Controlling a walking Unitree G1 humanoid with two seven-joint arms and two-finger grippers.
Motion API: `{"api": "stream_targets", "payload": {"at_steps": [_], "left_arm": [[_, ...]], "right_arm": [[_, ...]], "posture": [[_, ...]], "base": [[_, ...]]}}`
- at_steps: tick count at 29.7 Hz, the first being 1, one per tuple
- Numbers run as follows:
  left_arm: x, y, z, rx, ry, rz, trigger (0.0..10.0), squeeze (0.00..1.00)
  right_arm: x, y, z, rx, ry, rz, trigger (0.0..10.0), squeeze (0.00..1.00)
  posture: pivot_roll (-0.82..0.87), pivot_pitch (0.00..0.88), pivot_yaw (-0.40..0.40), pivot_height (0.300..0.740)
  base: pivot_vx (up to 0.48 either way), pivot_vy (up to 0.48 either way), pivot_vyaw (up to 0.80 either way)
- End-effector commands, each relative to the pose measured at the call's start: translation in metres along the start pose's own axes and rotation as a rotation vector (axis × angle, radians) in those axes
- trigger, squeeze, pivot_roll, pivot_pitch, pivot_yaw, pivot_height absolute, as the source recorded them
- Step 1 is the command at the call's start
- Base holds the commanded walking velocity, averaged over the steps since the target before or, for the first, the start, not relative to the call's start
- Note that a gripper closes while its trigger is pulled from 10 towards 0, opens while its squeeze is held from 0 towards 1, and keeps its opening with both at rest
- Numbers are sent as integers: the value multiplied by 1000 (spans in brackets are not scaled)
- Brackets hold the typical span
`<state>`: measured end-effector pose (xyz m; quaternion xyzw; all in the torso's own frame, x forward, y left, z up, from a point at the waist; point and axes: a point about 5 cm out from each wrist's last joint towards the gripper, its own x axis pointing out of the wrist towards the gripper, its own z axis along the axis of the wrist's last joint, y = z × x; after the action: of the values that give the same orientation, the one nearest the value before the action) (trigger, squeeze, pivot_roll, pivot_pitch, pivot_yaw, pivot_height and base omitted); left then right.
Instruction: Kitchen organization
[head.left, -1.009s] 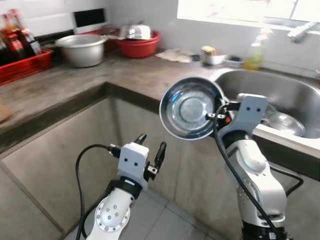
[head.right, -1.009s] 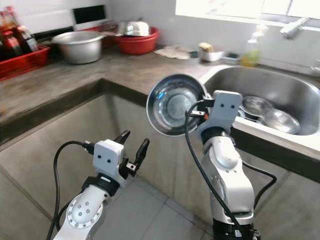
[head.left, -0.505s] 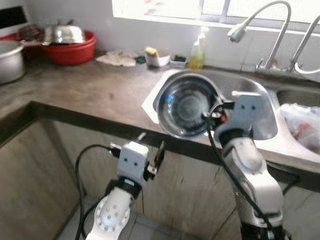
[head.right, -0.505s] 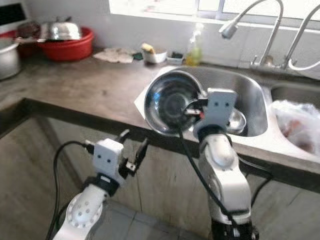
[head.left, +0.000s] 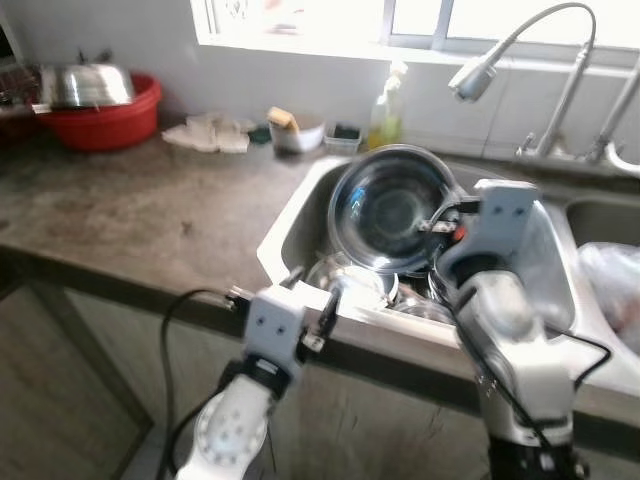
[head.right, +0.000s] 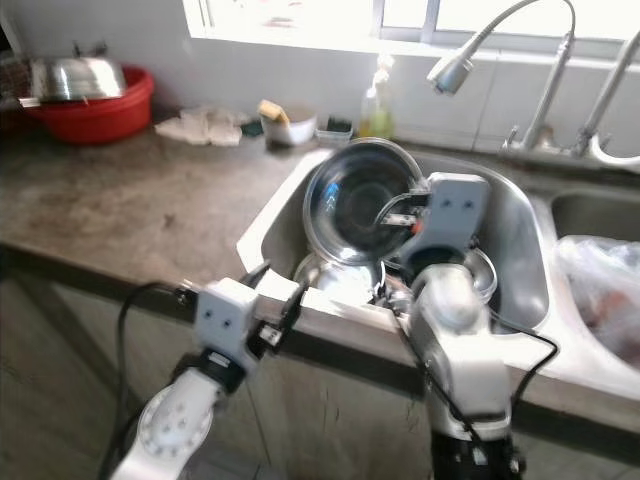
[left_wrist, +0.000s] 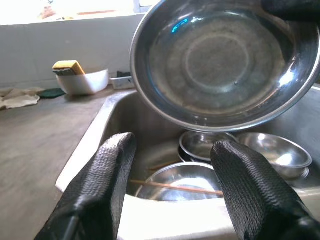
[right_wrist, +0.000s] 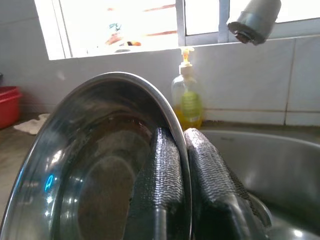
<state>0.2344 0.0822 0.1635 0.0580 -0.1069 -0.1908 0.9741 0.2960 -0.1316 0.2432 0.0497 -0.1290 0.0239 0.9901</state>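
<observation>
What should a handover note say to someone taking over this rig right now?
Right gripper: shut on the rim of the steel bowl, held tilted above the sink.
Left gripper: open, empty, at the sink's front edge.
In the sink: several steel bowls and a thin stick.
Done: bowl picked up.
Left: the bowl is not yet set down; where it belongs can't be told from here.

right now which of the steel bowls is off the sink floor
The steel bowl pinched at its rim by the right end effector, tilted on edge above the sink. The other bowls lie down in the basin.
</observation>
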Motion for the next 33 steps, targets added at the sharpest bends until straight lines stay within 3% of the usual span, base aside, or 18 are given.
{"api": "stream_targets", "payload": {"at_steps": [1,10,15,18,24,33], "left_arm": [[1,-5,3,5,-10,-9,10000,0],[2,-5,1,-9,-1,-8,10000,0],[1,-7,3,-14,-1,-13,10000,0],[-1,-10,4,-24,-1,-22,10000,0],[-7,-13,4,-30,10,-18,10000,0],[-13,-14,7,-44,23,-15,10000,0]], "right_arm": [[3,-12,7,-19,-29,-40,10000,0],[16,-24,9,-79,-13,-64,10000,0],[31,-34,3,-157,44,-78,10000,0],[48,-47,-10,-192,147,-114,10000,0],[64,-63,-25,-257,249,-140,10000,0],[73,-78,-57,-203,439,-186,10000,0]], "posture": [[148,78,-35,740],[148,85,-37,740],[150,97,-40,740],[150,112,-42,740],[164,129,-55,740],[180,162,-61,740]], "base": [[307,0,0],[34,0,0],[0,0,0],[0,0,0],[0,0,0],[0,0,0]]}}
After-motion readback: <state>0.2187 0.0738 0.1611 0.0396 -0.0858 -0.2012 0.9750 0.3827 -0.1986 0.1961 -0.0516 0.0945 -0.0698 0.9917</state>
